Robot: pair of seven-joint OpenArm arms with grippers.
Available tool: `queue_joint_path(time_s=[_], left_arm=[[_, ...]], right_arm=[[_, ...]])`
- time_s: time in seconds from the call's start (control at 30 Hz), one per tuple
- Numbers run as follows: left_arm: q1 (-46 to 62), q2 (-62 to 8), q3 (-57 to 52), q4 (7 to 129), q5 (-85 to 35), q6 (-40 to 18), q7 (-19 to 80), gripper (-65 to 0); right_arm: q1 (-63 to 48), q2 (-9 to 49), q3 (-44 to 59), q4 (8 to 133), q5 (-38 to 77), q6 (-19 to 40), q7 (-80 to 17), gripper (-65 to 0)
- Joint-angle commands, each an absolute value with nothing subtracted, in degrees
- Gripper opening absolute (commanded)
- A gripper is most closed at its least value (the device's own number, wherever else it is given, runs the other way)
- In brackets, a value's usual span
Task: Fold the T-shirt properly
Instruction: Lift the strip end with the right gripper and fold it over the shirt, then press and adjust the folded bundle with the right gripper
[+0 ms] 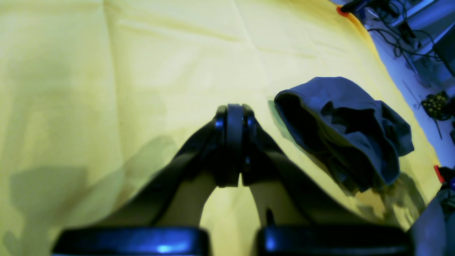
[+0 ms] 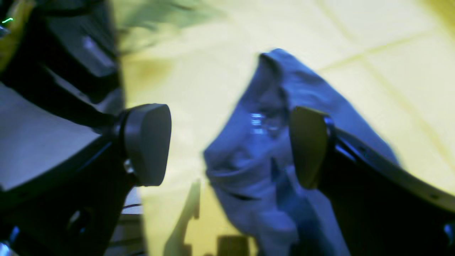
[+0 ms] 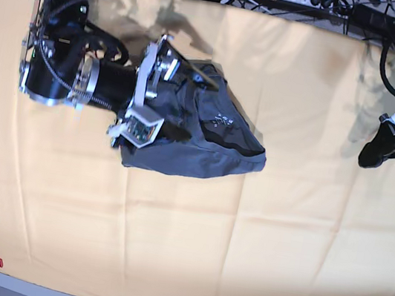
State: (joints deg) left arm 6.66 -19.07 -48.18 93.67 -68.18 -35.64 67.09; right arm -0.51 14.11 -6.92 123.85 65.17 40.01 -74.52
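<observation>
Black arms, silver joint rings, looped black cables

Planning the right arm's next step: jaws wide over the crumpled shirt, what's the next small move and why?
Probably lower the right gripper onto an outer edge of the T-shirt and close. Its jaws stand open and hold nothing, the shirt is a bunched heap on the yellow cloth, and the left gripper is shut, well off to the side.
</observation>
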Motion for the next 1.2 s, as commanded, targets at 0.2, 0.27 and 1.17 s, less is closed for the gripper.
queue_joint_path(time_s=[0.2, 0.27, 1.17], left_arm=[[6.2, -20.1, -48.4, 94.6, -69.8, -36.4, 65.7, -65.0], [6.2, -20.1, -48.4, 94.6, -69.8, -36.4, 65.6, -65.0], [6.2, -20.1, -48.4, 94.6, -69.8, -36.4, 65.6, -65.0]], right_arm=[[-6.5, 13.2, -10.5, 123.8, 47.8, 40.0, -61.5, -12.7], [-6.7, 13.2, -11.9, 121.9, 42.9, 40.0, -56.7, -12.7], [-5.7, 13.1, -16.6, 115.5, 46.8, 40.0, -58.2, -52.5]])
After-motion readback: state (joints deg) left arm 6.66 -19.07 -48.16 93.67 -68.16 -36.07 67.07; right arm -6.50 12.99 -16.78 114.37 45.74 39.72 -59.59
